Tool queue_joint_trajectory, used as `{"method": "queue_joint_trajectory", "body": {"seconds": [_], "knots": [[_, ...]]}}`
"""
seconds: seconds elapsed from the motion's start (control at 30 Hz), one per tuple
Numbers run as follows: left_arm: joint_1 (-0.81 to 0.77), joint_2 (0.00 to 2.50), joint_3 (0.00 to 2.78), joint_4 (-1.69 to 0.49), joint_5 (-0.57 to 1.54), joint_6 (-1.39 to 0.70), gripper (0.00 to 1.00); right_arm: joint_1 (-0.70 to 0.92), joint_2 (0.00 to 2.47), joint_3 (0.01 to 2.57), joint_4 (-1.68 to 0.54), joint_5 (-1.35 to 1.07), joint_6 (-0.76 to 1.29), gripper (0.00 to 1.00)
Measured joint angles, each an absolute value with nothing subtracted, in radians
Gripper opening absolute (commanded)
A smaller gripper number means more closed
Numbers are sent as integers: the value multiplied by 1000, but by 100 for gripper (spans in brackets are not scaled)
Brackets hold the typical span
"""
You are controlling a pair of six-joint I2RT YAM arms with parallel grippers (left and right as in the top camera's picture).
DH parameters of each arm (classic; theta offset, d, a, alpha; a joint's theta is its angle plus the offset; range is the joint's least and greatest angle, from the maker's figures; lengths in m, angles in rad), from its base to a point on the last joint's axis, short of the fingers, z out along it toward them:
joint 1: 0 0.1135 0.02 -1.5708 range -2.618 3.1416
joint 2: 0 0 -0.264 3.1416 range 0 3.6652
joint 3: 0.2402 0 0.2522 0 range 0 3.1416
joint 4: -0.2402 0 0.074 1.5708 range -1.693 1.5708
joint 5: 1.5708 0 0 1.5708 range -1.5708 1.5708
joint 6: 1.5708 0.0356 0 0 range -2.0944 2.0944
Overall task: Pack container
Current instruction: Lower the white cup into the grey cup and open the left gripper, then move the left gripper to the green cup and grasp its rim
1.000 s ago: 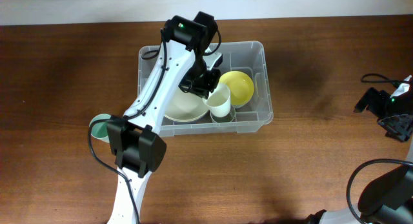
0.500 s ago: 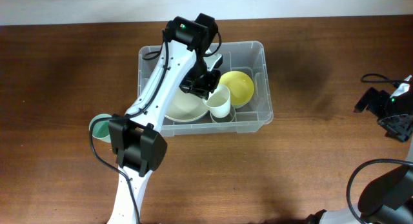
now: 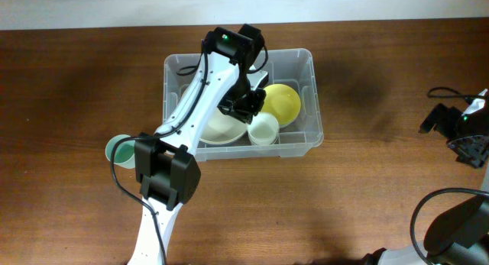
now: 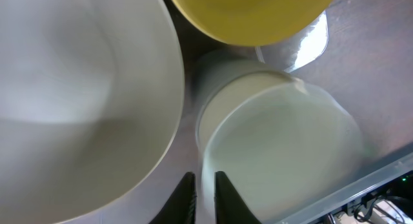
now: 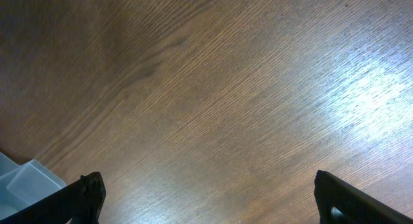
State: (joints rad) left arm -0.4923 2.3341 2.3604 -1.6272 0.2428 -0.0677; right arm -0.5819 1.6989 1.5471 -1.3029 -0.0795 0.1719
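Crowding the container (image 3: 303, 54), yellow bowl (image 3: 283, 102), white bowl (image 3: 220, 130), white cup (image 3: 264, 130)

A dark brown wooden table (image 3: 367, 189) fills nearly the whole overhead view, its grain running from 9 o'clock to 3 o'clock. Along the edge at 12 o'clock a pale, off-white strip (image 3: 92, 9) borders the wood; whether it is wall or floor cannot be told. The tabletop is unevenly lit: a darker, shadowed zone lies toward 10 o'clock and another smudge of shade sits toward 2 o'clock, while the wood toward 6 o'clock shows a warmer reddish brown. In the right wrist view the same fine-grained surface runs diagonally, with a soft bluish-white glare (image 5: 364, 88) toward 3 o'clock and dimmer wood toward 10 o'clock.
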Motion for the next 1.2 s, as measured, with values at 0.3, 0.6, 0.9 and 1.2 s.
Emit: {"method": "queue_joint_trajectory", "body": {"seconds": [0.3,0.6,0.9,1.2], "knots": [[-493,2334,2360,-1607,241,-68,80,-582,1699,1547,-1303,-80,171,99],[-404,2346,2547,-1646,188,-72,99,-582,1699,1547,-1303,-80,171,99],[-133,2266,2717,-1683,65,-160,99,-582,1699,1547,-1303,-80,171,99],[134,1878,2342,-1683,-59,-302,99,-582,1699,1547,-1303,-80,172,99]]}}
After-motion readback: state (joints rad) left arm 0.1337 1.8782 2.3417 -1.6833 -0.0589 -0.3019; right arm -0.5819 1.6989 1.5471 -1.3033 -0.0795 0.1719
